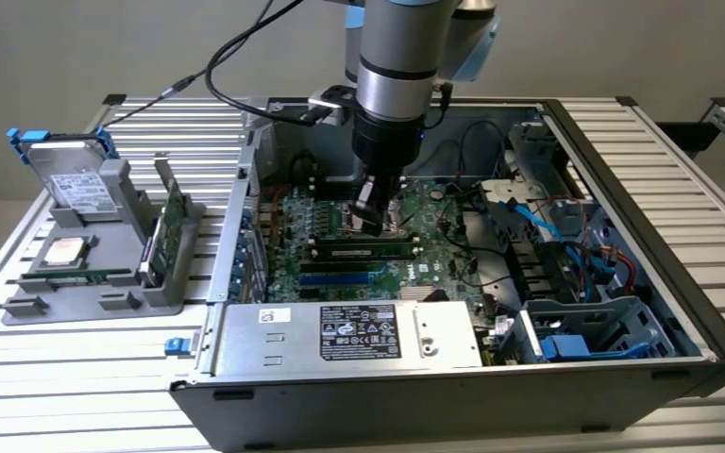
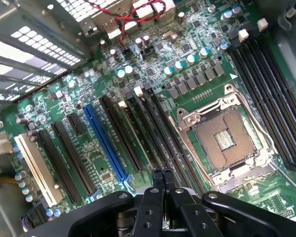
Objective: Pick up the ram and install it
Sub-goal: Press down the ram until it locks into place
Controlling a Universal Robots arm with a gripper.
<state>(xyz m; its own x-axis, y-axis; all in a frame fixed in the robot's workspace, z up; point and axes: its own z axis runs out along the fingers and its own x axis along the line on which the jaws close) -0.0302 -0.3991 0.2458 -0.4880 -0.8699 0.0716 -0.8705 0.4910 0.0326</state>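
Leftmost on the slatted metal table, a grey plastic tray (image 1: pixel 23 307) carries a silver hard drive (image 1: pixel 79 184), well apart from the work. Further right, inside the open black computer case (image 1: pixel 665 311), the long, thin green ram (image 1: pixel 362 250) with black chips lies along a black slot of the green motherboard (image 2: pixel 197 64). The gripper (image 1: pixel 369 219) hangs just behind and above it, its jaws pressed together and pinching nothing in the wrist view. The danger, as I judge it, is uneven pressure: pushed at one end, the stick could seat crooked or strain the slot. The open silver processor socket (image 2: pixel 227 140) lies near and could be struck. Rightmost, blue cables (image 1: pixel 551 222) sit well apart.
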